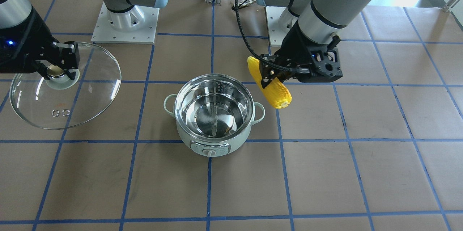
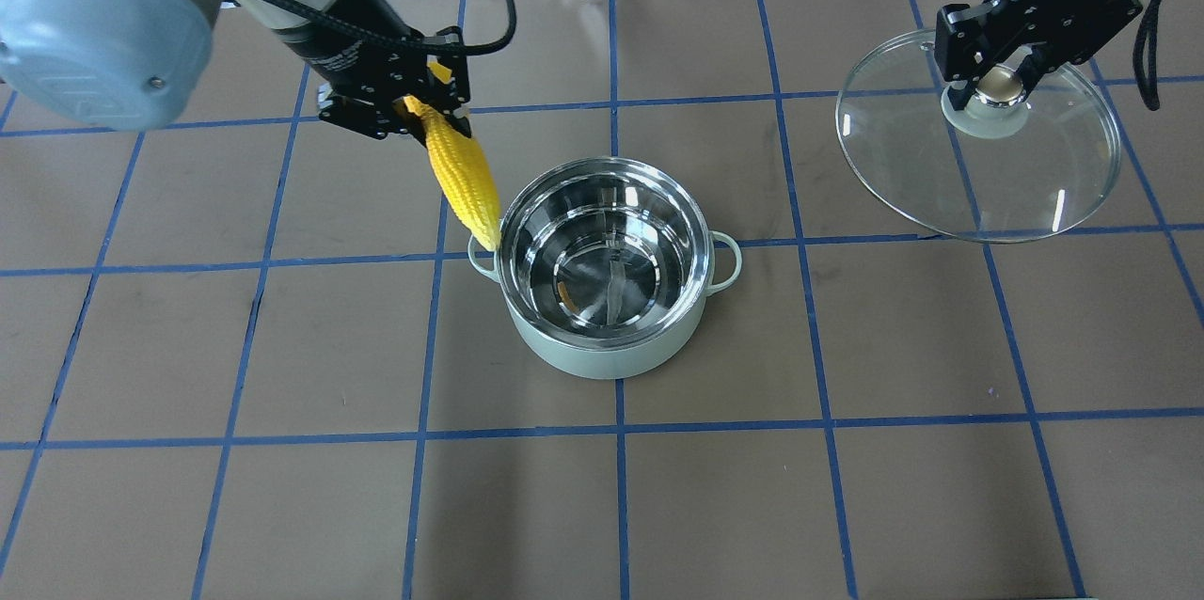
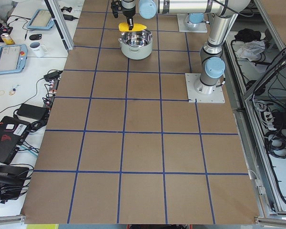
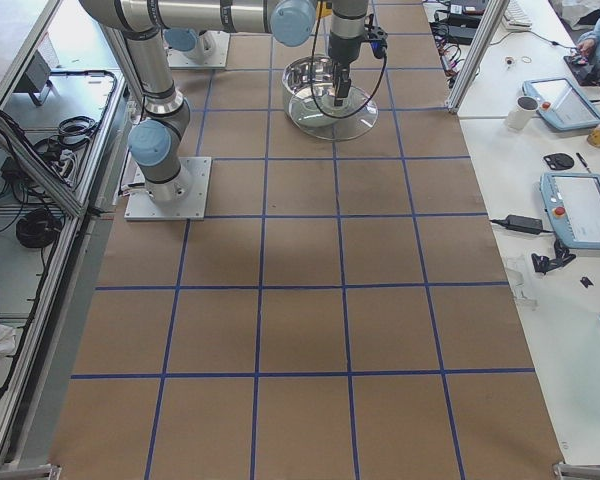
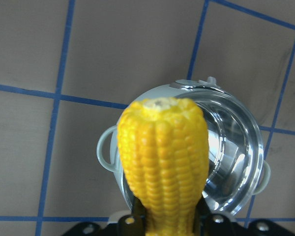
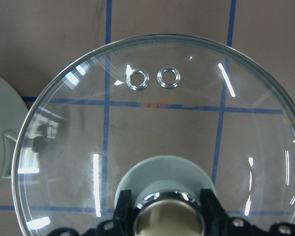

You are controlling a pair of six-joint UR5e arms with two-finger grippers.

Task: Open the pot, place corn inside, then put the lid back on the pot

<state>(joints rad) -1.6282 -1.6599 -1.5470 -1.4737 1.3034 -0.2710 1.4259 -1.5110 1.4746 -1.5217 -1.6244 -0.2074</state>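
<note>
The pot (image 2: 602,357) stands on the brown bench (image 2: 188,346) in the middle of the overhead view. It is open, and its shiny steel inside shows. It has a small loop handle on each side. In the front-facing view its dial (image 1: 209,152) points toward the bottom of the frame. The left gripper (image 2: 419,106) is at the upper left of the overhead view, up in the air. Its two fingers are closed tight on the middle of the corn (image 2: 461,181). The yellow corn is held about level, and one end points toward the left rim of the pot, near the left handle. In the left wrist view the corn (image 5: 163,162) fills the middle of the frame, and the pot shows behind it. The right gripper (image 2: 997,87) is at the upper right of the overhead view, well apart from the pot. Its fingers are closed on the round knob of the lid (image 2: 1035,177). The clear glass lid is about level, and the blue tape lines (image 6: 108,29) on the bench show through it. Its rim does not touch the bench. In the right wrist view two little metal-ringed holes (image 6: 137,78) sit near the top edge of the lid.
</note>
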